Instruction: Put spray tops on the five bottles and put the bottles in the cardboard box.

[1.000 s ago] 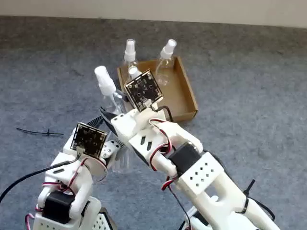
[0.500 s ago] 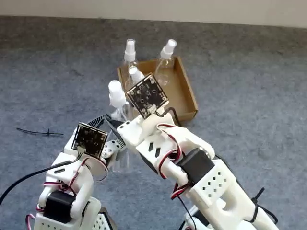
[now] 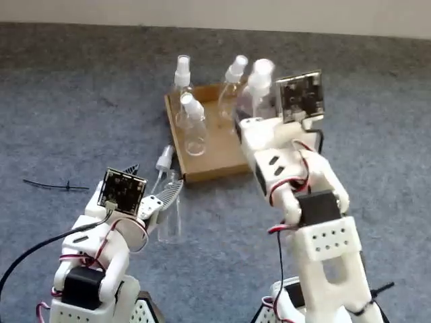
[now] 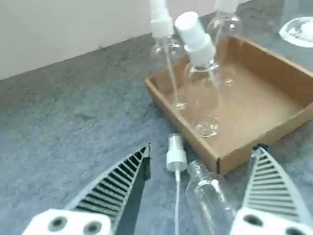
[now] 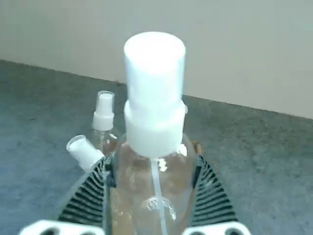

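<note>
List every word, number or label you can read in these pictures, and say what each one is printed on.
No text can be read.
The clear bottles carry no labels.
The cardboard box is plain, with no print showing.
The circuit boards on the arms' wrists bear tiny marks, too small to read.

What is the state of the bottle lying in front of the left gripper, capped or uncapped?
Uncapped. The bottle has a bare, open neck, and a loose spray top lies on the carpet beside it.
</note>
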